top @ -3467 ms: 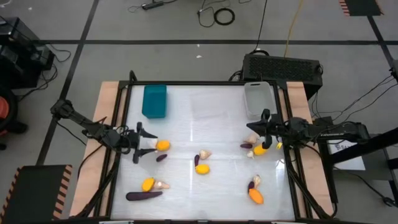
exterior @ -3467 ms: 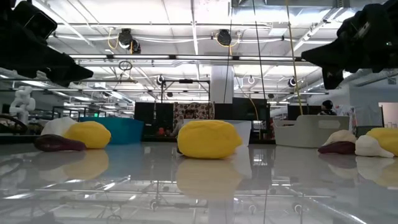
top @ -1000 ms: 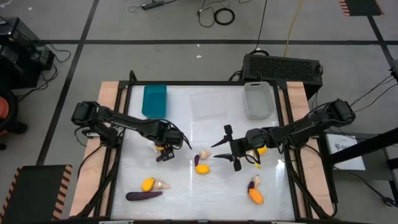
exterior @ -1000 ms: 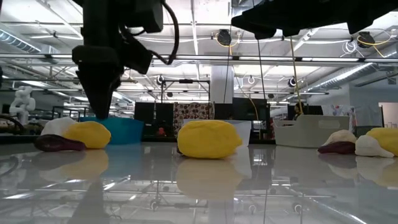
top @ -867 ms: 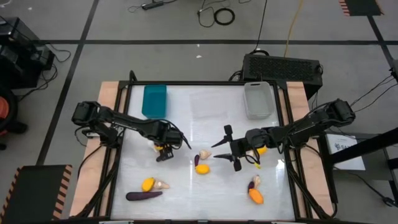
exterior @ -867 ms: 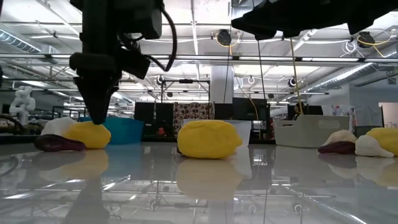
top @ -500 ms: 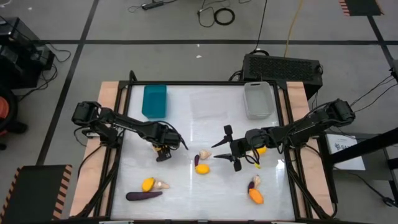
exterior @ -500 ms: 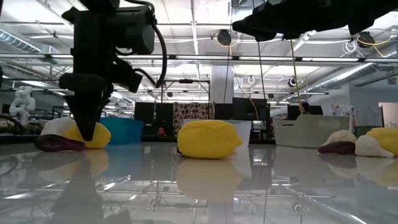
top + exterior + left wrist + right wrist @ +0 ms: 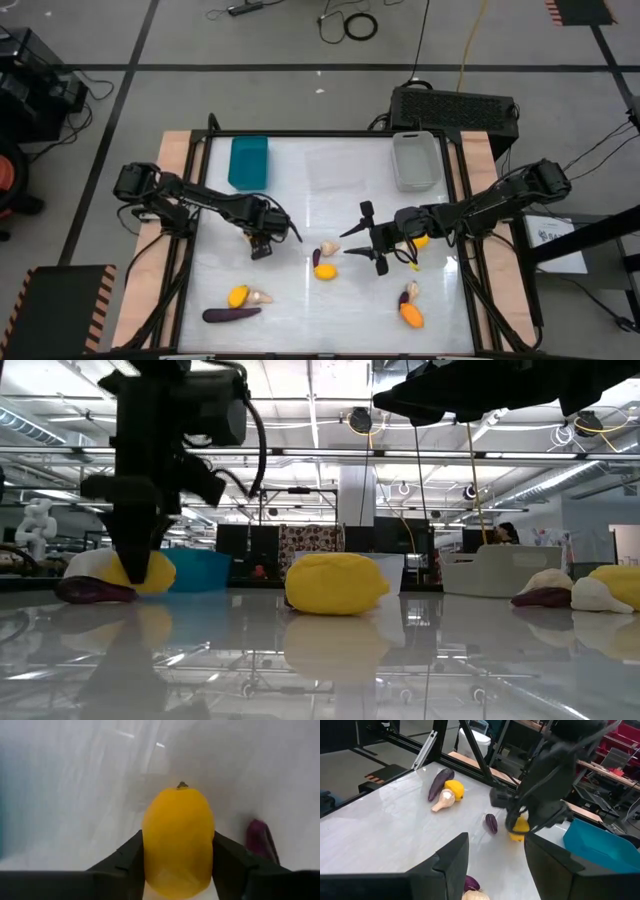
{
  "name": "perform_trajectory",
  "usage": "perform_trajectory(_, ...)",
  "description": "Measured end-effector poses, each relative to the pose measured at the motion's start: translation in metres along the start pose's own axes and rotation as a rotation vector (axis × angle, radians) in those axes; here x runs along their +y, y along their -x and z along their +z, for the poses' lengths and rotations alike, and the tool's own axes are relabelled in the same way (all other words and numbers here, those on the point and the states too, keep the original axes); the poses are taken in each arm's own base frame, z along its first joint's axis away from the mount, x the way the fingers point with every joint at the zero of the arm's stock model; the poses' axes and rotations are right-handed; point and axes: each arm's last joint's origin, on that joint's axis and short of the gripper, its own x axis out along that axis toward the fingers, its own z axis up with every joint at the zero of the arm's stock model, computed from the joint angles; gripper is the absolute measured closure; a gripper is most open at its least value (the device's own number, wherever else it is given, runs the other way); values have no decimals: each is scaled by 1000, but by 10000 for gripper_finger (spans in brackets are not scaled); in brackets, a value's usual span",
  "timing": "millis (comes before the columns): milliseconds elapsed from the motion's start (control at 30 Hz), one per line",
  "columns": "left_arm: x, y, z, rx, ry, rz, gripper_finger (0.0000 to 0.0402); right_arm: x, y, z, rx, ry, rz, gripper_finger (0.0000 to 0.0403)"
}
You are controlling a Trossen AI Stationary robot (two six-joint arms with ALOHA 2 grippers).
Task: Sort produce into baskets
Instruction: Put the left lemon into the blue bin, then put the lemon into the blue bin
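seen from straight above, the left gripper (image 9: 262, 243) is down at the tabletop with its fingers hiding a yellow-orange oval, and a small purple piece (image 9: 259, 253) lies just beside the fingertips. the teal bin (image 9: 248, 162) sits well behind this gripper, toward the far edge. the right gripper (image 9: 365, 239) hovers over mid-table with its fingers spread apart and nothing between them; a cream bulb (image 9: 328, 248), a dark purple piece (image 9: 316, 258) and a yellow oval (image 9: 325, 272) lie just ahead of its tips, and the white-grey bin (image 9: 415, 160) stands well behind it at the far edge. a faint clear tray (image 9: 335, 168) lies between the two bins. a long eggplant (image 9: 231, 314) rests well apart, at the near edge.

at table height, the left gripper (image 9: 135, 572) stands upright, tips at the surface, covering part of the yellow-orange oval (image 9: 150, 572), with a purple piece (image 9: 92, 591) and a cream bulb (image 9: 88, 563) just beside it. another yellow oval (image 9: 336, 584) sits mid-table.

through the left wrist camera, both dark fingers (image 9: 125, 860) press the flanks of the yellow-orange oval (image 9: 178, 840), clamped on it, stem end pointing away; the small purple piece (image 9: 261, 840) lies near one finger.

through the right wrist camera, the open fingers (image 9: 454, 855) frame a purple piece and a cream bulb on the table, and beyond them the left gripper (image 9: 520, 826) stands over its oval, with the small purple piece (image 9: 491, 823) beside it and the teal bin (image 9: 600, 847) nearby.
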Motion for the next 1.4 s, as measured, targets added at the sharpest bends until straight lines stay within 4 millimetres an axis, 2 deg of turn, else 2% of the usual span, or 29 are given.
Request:
perform_trajectory(100,12,23,8,-83,5,15,235,0,0,0,0,6,-1,218)
perform_trajectory(200,34,51,13,-193,58,48,220,0,0,0,0,20,-2,218)
perform_trajectory(267,54,68,12,-268,137,77,213,-1,0,0,0,21,-3,218)
perform_trajectory(367,92,82,7,-331,293,150,210,-3,0,-1,3,16,-11,218)
perform_trajectory(433,117,85,1,-343,402,176,209,-5,0,-1,4,5,-16,218)
perform_trajectory(533,150,80,-6,-319,591,201,208,-6,0,-2,6,-18,-21,218)
perform_trajectory(667,180,68,-16,-256,739,217,207,-7,0,-3,12,-35,-23,218)
perform_trajectory(800,192,66,-19,-247,789,205,207,-7,0,-3,20,-36,-21,218)
perform_trajectory(967,194,66,-19,-249,769,200,200,-8,0,-5,28,-25,-26,218)
perform_trajectory(1267,194,66,-18,-267,772,200,119,-11,0,-8,51,-44,-33,218)
perform_trajectory(1400,194,66,-18,-268,772,199,99,-11,0,-8,50,-49,-33,218)
